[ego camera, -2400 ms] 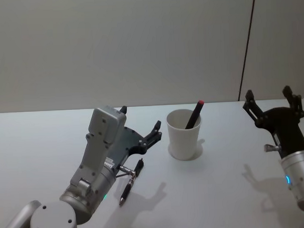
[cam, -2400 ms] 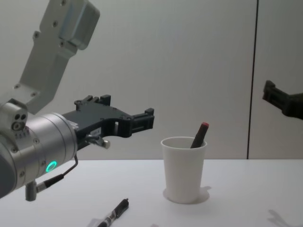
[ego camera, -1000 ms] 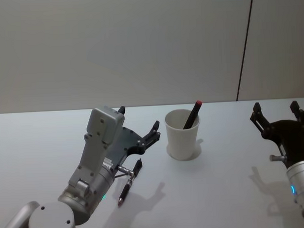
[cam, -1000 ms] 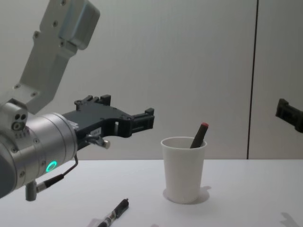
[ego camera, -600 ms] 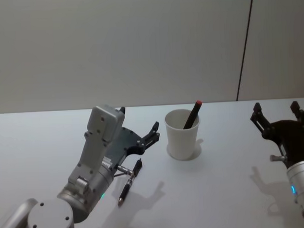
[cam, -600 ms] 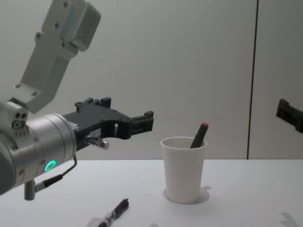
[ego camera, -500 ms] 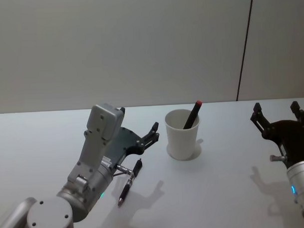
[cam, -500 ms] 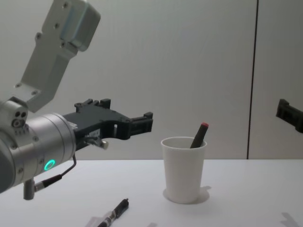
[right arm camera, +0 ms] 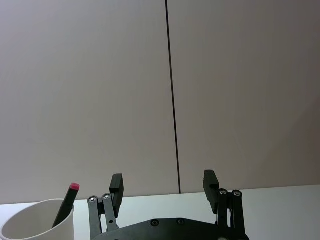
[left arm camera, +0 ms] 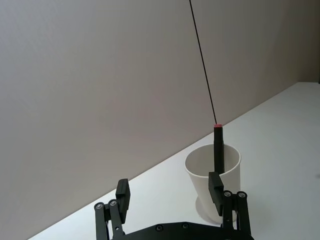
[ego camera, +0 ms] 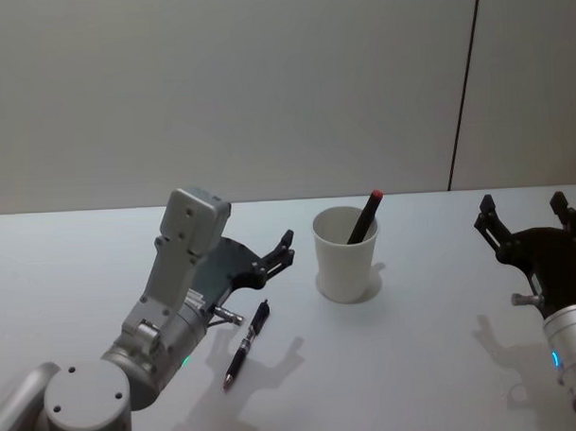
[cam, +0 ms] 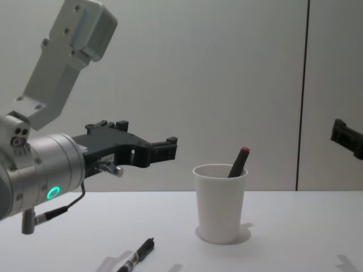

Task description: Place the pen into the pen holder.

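Over the last half second my left gripper [left arm camera: 169, 192] has drawn back toward the left of the head view, fingers spread, nothing between them. That uncovers the pen [ego camera: 247, 344], which lies flat on the table [ego camera: 416, 362] at lower centre, well short of the pen holder [ego camera: 347, 265] and to its lower left. My right gripper [right arm camera: 164, 182] has pulled off to the right edge since two seconds ago and now hangs there, also spread and empty.

Reading: a red-capped pen [ego camera: 365, 216] already leans inside the holder, tip above the rim. The one on the table is not yet gripped, so the pick is still ahead — probably mine on the left.

Hard to see: in the head view my wrist housing [ego camera: 188, 238] covers one left finger. The chest view cuts the pen at its bottom edge and the right gripper at its right edge. The holder wall hides how deep the red-capped pen sits.
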`<state>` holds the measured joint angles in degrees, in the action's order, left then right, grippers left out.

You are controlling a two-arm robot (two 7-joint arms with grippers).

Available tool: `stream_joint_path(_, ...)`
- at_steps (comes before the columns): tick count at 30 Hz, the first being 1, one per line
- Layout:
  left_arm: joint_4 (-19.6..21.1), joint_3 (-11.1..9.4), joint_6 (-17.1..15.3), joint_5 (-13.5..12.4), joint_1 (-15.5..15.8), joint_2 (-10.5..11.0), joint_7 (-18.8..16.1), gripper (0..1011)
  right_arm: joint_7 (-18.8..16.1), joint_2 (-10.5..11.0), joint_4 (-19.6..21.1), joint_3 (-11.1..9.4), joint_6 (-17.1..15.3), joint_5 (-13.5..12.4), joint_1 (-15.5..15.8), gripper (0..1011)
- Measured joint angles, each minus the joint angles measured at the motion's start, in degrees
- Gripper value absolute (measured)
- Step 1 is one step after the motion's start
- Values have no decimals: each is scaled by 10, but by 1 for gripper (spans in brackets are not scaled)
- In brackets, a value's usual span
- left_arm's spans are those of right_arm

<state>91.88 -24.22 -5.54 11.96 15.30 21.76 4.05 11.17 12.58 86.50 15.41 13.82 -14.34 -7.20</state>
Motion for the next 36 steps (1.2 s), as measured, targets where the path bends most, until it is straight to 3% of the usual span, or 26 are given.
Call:
stream_joint_path(8, -4, 6, -16, 10, 5, 0, 8, 1000, 0, 0, 0, 0, 0, 0, 0, 1001)
stream_joint_path(27, -24, 23, -100, 93, 16, -7, 29, 1000, 0, 0, 0, 0, 0, 0, 0, 1001)
stream_joint_path(36, -28, 26, -124, 112, 14, -8, 30, 1000, 0, 0, 0, 0, 0, 0, 0, 1001)
